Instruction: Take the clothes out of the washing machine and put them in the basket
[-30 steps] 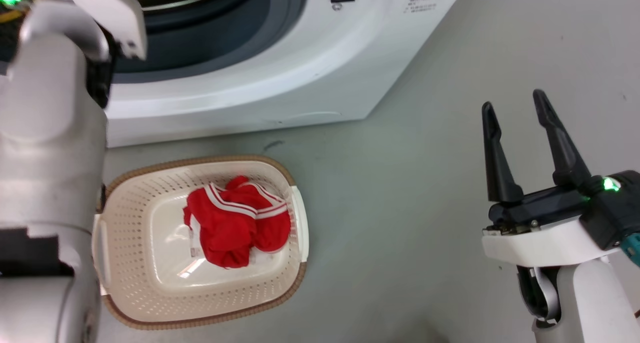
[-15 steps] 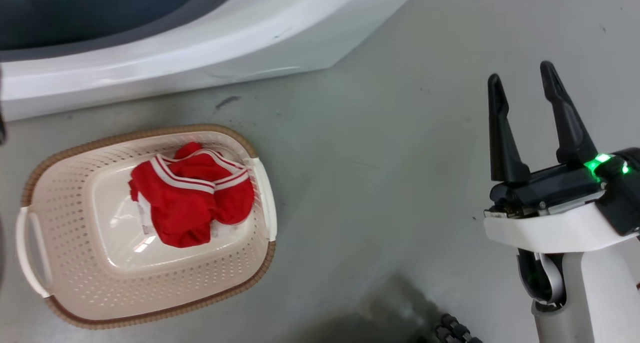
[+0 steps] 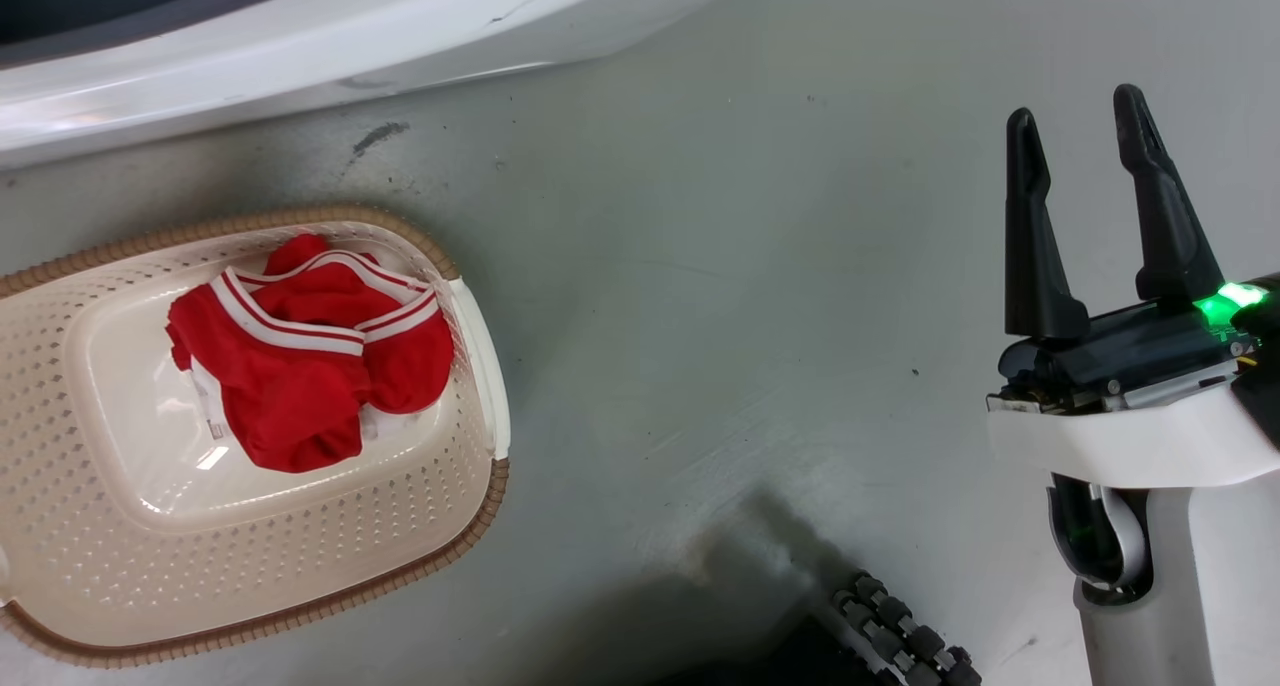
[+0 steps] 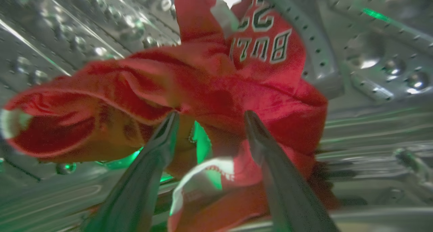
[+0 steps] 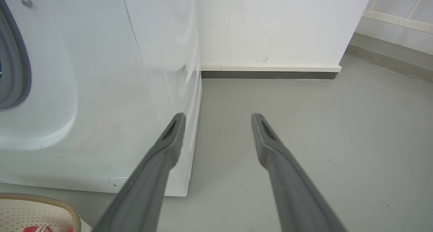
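Observation:
In the left wrist view a crumpled red garment (image 4: 236, 90) with black-and-white lettering lies inside the washing machine's perforated steel drum (image 4: 372, 56). My left gripper (image 4: 210, 116) is open, its fingertips right at the cloth with a fold between them. The cream basket (image 3: 480, 506) sits on the floor at the lower left of the head view, holding another piece of red clothes (image 3: 300, 366) with white stripe trim. The washing machine's white front (image 3: 300, 36) runs along the top left. My right gripper (image 3: 1075, 106) hangs open and holds nothing over the floor, well to the basket's right.
The right wrist view shows the machine's white side (image 5: 101, 90), a basket corner (image 5: 50, 200), grey floor and a white wall with a dark baseboard (image 5: 270, 74). Part of my base's black roller wheel (image 3: 900, 636) sits at the bottom of the head view.
The head camera has swung, so the basket and machine slid up and left in the picture and the pale left arm left it. The right gripper stays open.

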Controlling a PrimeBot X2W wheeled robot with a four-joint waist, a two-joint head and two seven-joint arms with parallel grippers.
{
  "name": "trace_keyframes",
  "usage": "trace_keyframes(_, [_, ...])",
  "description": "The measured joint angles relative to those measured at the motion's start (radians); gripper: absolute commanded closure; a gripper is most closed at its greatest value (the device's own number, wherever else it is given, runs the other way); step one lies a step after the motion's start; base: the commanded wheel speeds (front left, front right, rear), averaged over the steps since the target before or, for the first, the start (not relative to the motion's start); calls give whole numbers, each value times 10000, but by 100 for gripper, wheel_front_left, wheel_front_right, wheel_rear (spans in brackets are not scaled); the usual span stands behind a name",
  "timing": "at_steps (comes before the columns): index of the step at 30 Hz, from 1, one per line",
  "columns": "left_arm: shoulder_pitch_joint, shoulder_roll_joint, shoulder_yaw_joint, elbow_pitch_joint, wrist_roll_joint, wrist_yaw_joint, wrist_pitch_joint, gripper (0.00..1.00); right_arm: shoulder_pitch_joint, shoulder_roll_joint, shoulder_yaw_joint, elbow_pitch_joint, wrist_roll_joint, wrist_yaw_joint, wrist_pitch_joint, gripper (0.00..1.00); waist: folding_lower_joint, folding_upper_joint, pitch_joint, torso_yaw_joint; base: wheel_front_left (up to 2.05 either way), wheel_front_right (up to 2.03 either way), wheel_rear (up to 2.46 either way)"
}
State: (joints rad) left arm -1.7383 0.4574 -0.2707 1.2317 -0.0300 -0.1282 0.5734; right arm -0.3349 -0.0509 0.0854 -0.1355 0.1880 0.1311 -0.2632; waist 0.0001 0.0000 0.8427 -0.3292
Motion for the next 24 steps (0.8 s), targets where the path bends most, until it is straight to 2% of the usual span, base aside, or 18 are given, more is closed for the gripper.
trace_keyframes(13, [-95,190,-888,48,-558,0,33,0,-123,2,-15,-12,203,0,0,0,0,0,318,-128,0,0,0])
trace_keyframes(14, [-95,213,-976,42,-589,0,0,6,-123,2,-13,-12,217,0,0,0,0,0,310,-132,0,0,0])
trace_keyframes(15, [-95,267,-1028,40,-631,-2,-98,100,-124,0,-15,-10,217,0,0,0,-1,0,303,-136,0,0,0])
trace_keyframes(24, [-91,362,-1515,-29,-993,-10,-800,100,-123,2,35,67,180,0,0,0,-1,0,56,-87,0,0,0])
